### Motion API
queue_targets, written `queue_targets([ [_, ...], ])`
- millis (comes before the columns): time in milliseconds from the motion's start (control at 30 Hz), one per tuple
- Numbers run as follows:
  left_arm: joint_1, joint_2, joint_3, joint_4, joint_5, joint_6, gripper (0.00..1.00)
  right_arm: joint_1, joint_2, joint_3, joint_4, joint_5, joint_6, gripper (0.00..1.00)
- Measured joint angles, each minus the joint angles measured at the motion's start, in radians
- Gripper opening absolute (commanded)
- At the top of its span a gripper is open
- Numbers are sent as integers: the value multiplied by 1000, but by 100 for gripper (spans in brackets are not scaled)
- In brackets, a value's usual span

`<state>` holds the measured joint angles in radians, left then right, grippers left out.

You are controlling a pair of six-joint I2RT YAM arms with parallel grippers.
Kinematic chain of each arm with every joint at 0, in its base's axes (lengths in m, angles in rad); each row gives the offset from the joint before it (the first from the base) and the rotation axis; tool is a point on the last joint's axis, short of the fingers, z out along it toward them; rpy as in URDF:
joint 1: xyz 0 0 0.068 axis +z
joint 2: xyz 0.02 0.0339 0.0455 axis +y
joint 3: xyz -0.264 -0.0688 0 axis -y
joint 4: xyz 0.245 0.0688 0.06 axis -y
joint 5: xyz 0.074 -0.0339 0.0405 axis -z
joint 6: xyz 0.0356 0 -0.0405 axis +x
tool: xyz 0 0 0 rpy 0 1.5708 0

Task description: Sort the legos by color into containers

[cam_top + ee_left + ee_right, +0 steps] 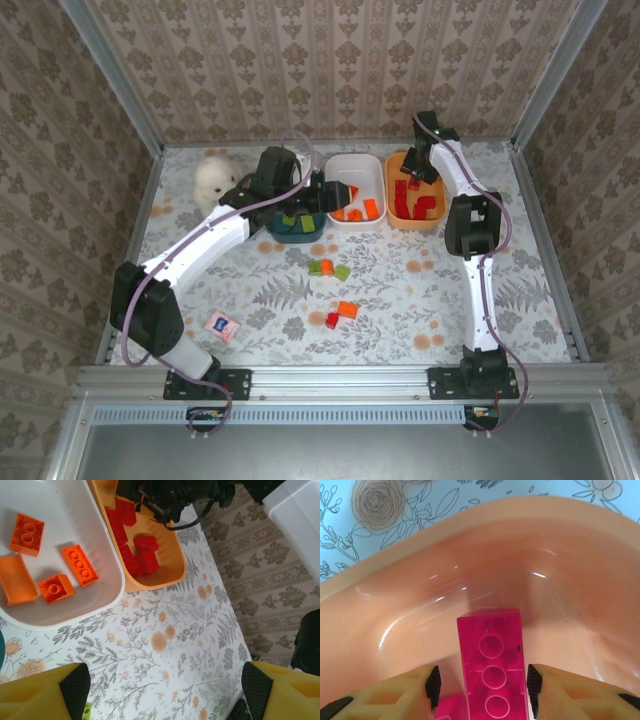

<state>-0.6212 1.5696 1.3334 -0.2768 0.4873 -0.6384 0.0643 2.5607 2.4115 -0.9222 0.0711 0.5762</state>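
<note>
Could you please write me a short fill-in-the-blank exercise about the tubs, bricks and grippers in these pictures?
1. The white tub holds only ___ bricks.
2. The bricks in the orange tub are ___.
3. The left gripper has its jaws ___, with nothing between them.
4. The right gripper is down inside the ___ tub.
Missing words: orange; red; open; orange.

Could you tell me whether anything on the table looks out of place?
Two stray items stand out: a fluffy white object at the far left, and a pink-and-white card at the near left. Neither is a brick or a tub. Nothing looks spilled or mis-sorted in the white tub or the orange tub.
</note>
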Motion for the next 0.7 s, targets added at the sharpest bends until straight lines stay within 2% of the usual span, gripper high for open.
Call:
queue_targets([
  [200, -1, -2, 0, -101, 3, 87, 82, 12, -88, -38, 0, -19, -5, 52],
  [333, -16, -14, 0, -190, 3, 160, 81, 45, -261, -101, 26, -19, -10, 52],
  [533, -62, -66, -38, -282, -14, 234, 80, 174, -688, -434, 167, -24, -39, 54],
  [700, -108, -90, -102, -323, -60, 247, 79, 282, -1032, -805, 290, -107, -62, 58],
])
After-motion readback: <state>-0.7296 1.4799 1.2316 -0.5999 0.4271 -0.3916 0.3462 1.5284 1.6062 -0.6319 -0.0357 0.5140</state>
